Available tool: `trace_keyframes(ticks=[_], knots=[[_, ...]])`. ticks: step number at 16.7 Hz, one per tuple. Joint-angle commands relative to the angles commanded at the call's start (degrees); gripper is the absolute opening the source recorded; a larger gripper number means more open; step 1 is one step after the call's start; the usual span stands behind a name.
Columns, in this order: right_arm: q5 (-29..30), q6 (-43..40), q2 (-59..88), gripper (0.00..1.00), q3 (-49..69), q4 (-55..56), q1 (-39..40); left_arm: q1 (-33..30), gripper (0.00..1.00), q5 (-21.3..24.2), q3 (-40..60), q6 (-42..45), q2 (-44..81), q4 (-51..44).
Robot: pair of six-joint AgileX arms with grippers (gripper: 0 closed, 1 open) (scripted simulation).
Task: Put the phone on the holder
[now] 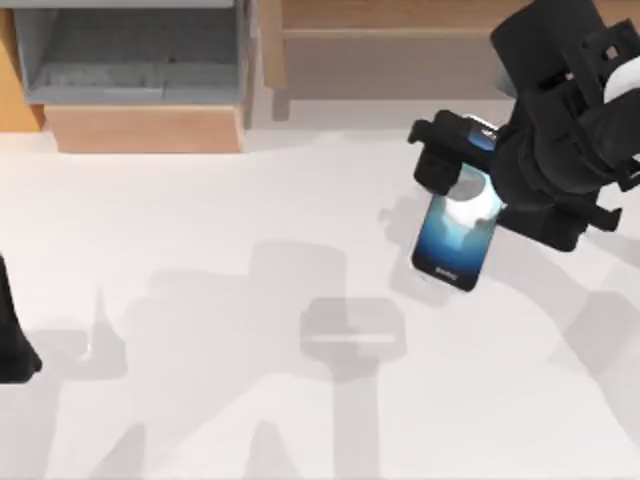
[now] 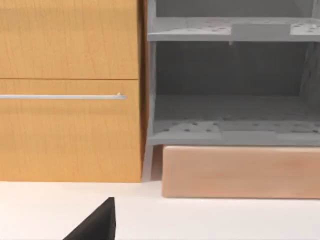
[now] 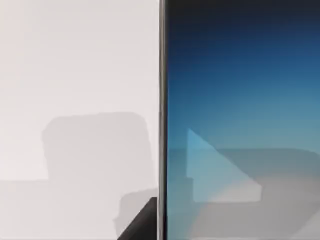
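Top view: right hand (image 1: 462, 175) sits over the upper right of the desk (image 1: 200, 230), clamped across the upper end of the phone (image 1: 455, 235) — fingers closed on its edges, screen facing up. The phone's lower end hangs out past the hand, which looks deliberate: the free end is probably what goes into the holder. No holder is in view, so my read is carry phase, placement not yet done. Left arm (image 1: 15, 340) is parked at the left edge.

Left wrist view: wooden drawer front (image 2: 70, 95) and grey shelf unit (image 2: 232, 90) at the back of the desk; can't tell whether the left hand is open or closed.

Right wrist view: phone screen (image 3: 240, 120) is close to the camera with white desk beside it — consistent with a firm grasp near the wrist.
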Motion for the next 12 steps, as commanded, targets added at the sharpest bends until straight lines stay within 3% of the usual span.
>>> trace_keyframes(ticks=[12], knots=[[0.64, -25.41, -18.05, 0.0, -7.39, 19.25, -25.73, 0.0, 1.0, 0.0, 0.0, 0.0, 0.0, 0.0]])
